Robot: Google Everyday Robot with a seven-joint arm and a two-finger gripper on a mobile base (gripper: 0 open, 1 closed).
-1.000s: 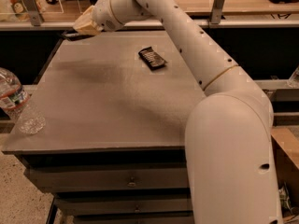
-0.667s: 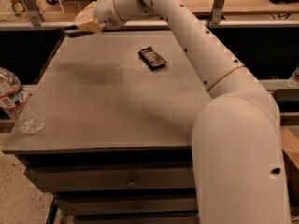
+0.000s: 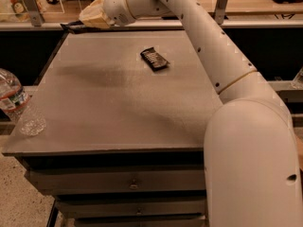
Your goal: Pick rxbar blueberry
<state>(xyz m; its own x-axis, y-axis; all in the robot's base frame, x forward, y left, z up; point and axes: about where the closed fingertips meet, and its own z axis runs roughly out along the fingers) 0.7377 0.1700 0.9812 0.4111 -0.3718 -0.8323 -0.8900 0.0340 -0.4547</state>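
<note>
A small flat bar in a dark wrapper with rows of pale lettering (image 3: 154, 59) lies on the grey table (image 3: 118, 108), right of centre toward the back. I cannot tell whether its wrapper is dark blue or black. My gripper (image 3: 75, 26) hangs over the table's back left corner, well to the left of this bar and not touching it. A dark flat shape sticks out leftward from the gripper's cream-coloured end. I cannot tell whether that shape is part of the gripper or something it holds. No other bar shows.
A clear plastic water bottle (image 3: 16, 105) lies at the table's left edge near the front. My white arm (image 3: 213, 51) crosses the right side of the table. A counter with posts (image 3: 221, 1) runs behind. Drawers (image 3: 132, 183) sit under the tabletop.
The gripper has shifted slightly right and stayed at the back left corner. The arm's near segment has moved a little right. The bar on the table has not moved.
</note>
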